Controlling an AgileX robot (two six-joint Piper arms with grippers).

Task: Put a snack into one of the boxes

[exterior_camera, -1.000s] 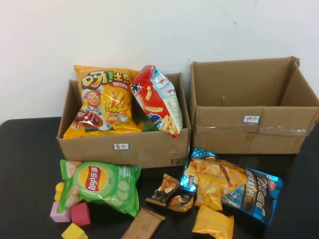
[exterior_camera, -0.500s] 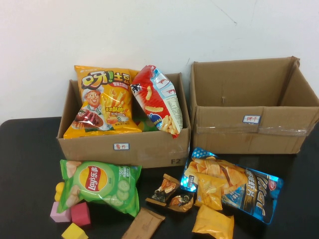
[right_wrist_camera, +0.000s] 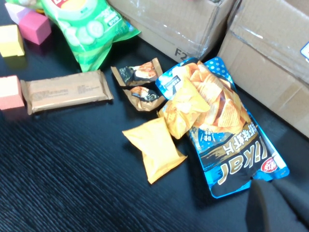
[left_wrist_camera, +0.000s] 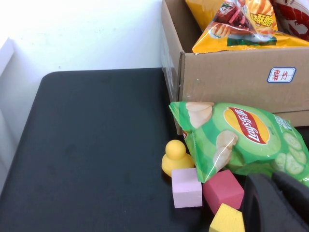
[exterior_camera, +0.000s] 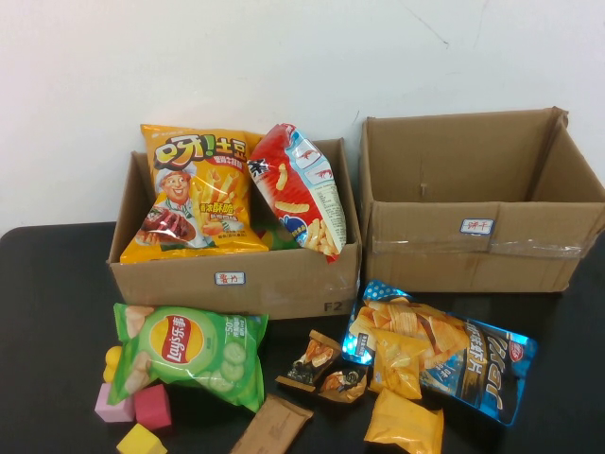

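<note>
From the high view, neither arm is seen; two cardboard boxes stand at the back of the black table [exterior_camera: 57,284]; the left box [exterior_camera: 284,279] already holds two bags, the right box [exterior_camera: 529,255] appears empty; loose snacks lie in front.

In the left wrist view, the left gripper [left_wrist_camera: 277,203] is seen only as a dark edge; whether its fingers are wide or narrow cannot be told; the green Lay's bag [left_wrist_camera: 241,137] lies just beside it, against the left box, long axis along the box front.

In the right wrist view, the right gripper [right_wrist_camera: 280,203] hangs by the blue chip bag [right_wrist_camera: 227,145]; its fingers cannot be judged; the bag's near end is closest, its long axis running away toward the boxes.
</note>
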